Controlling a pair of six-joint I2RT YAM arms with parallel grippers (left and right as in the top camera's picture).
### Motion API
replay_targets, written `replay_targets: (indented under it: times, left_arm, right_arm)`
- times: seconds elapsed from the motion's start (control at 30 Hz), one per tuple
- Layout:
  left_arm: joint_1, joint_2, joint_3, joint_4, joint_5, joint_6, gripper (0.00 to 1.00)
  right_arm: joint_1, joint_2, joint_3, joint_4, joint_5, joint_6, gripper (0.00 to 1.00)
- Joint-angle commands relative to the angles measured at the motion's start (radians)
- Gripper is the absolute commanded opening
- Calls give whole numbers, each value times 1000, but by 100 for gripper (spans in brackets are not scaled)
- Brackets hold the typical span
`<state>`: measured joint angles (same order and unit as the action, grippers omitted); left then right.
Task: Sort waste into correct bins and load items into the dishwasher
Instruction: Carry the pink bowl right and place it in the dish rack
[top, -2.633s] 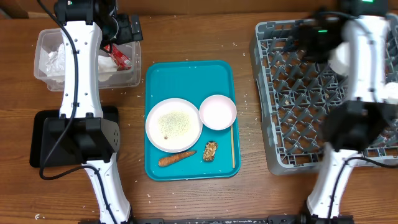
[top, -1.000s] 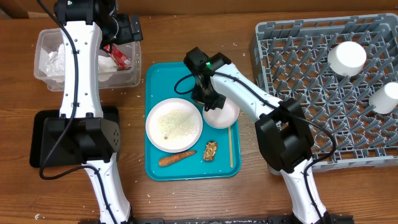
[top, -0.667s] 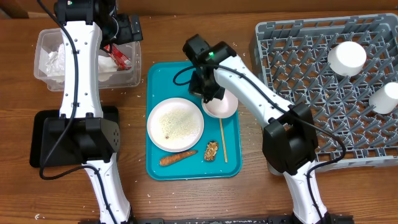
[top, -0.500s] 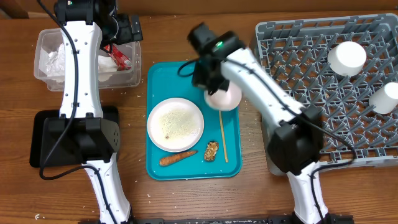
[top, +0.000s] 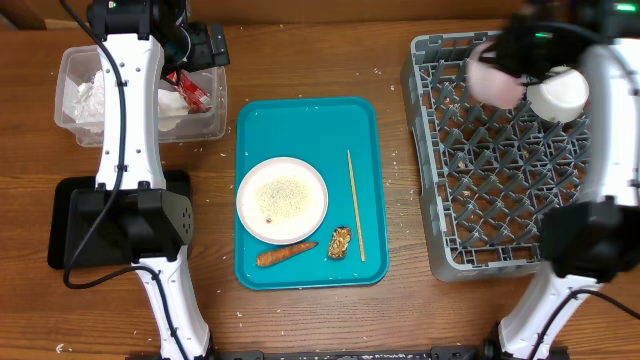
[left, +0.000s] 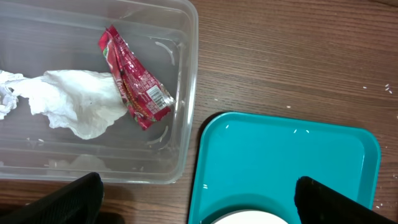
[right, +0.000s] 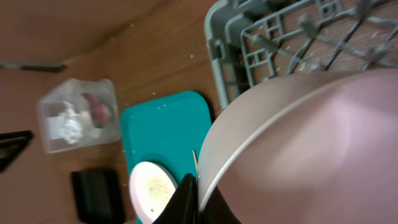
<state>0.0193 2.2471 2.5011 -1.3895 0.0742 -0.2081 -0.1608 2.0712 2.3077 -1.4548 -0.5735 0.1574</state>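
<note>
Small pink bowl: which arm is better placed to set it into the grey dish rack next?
Right. The right tool holds the small pink bowl above the dish rack; the left tool hangs open at the clear tub, beyond the teal tray.

Robot lab bench set up as a mock dish-clearing station. Two white-and-black robot arms, left arm (top: 130, 100) and right arm (top: 612, 120), stand at the edge of a plain wooden table (top: 300, 322). Kitchen-type props on it: grey dish rack (top: 480, 190), teal tray (top: 300, 130) with a rice-flecked plate (top: 281, 199) and carrot piece (top: 285, 255), clear tub (top: 70, 62) holding waste, black tray (top: 62, 238). Crumbs scattered on the wood.
</note>
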Motion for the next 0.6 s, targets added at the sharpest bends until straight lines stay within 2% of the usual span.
replay_targets:
  times: [0.0, 0.2, 0.4, 0.57]
  left_arm:
    - [-6, 1, 14, 3, -3, -9, 100]
    - [-6, 1, 14, 3, -3, -9, 100]
    - [-6, 1, 14, 3, -3, -9, 100]
    - [-6, 1, 14, 3, -3, -9, 100]
  right_arm:
    - [-145, 31, -55, -8, -388, -263, 4]
    - [-286, 36, -258, 16, -660, -456, 4]
    - [-312, 37, -472, 169, -730, -454, 4]
    - [-326, 37, -534, 240, -691, -401, 4]
